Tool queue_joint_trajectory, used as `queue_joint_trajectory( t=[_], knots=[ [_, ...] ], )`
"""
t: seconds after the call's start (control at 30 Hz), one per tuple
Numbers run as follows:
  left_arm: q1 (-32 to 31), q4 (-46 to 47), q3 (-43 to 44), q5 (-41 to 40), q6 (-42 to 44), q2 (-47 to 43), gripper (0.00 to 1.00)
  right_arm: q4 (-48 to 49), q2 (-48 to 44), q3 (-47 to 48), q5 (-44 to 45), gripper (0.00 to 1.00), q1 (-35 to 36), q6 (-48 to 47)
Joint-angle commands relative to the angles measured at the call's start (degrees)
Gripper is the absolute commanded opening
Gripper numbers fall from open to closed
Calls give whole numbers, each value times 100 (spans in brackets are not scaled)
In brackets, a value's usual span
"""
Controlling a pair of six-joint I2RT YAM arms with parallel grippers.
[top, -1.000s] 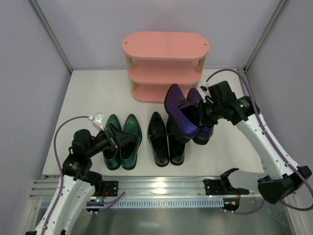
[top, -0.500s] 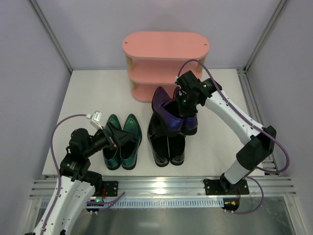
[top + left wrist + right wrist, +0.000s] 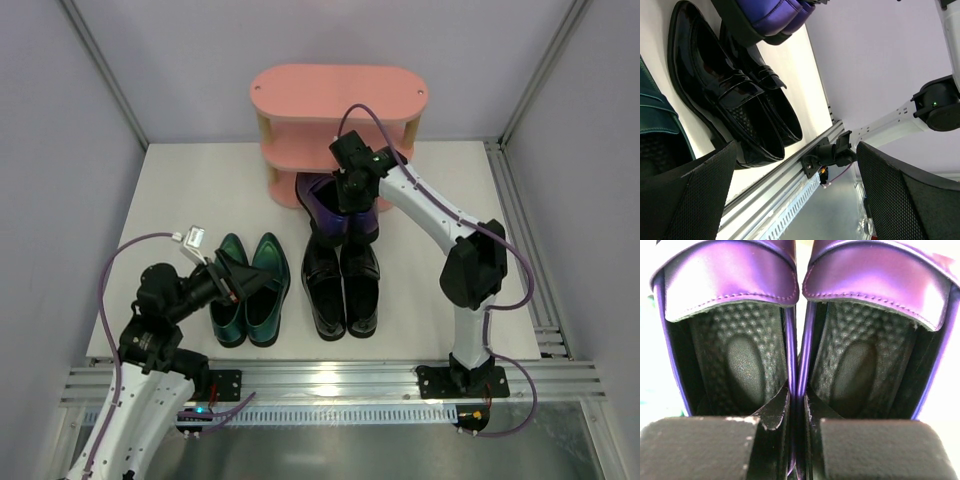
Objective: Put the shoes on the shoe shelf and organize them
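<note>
My right gripper (image 3: 350,200) is shut on the purple shoes (image 3: 335,212), pinching the two inner walls together (image 3: 799,390), one finger inside each shoe. It holds the pair in the air just in front of the pink shoe shelf (image 3: 337,132), above the toes of the black shoes (image 3: 340,281). The teal-green shoes (image 3: 250,288) stand side by side on the table at the left. My left gripper (image 3: 240,283) is open and empty, right over the teal-green pair. Its wrist view shows the black shoes (image 3: 730,95) and the purple heels (image 3: 771,15).
The white table (image 3: 190,190) ends at a metal rail (image 3: 330,385) along the near edge. Grey walls with slanted metal posts (image 3: 105,75) close in the sides and back. The right arm (image 3: 440,215) reaches across the table's right half.
My right gripper has carried the purple shoes left and back, from the right of the black pair to just in front of the shelf. The left arm has barely moved.
</note>
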Motion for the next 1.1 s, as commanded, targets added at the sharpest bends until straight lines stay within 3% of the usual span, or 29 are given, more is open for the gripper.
queue_joint_trajectory(
  t=[0.0, 0.4, 1.07],
  knots=[
    [-1, -58, 207, -11, 6, -98, 100, 1208, -261, 446, 561, 4, 39, 111],
    [-1, -67, 102, -98, -135, -204, 100, 3818, -375, -1066, 1002, 4, 48, 217],
    [8, 47, 66, -63, -214, -45, 100, 4321, 223, -574, 1300, 4, -5, 261]
  ],
)
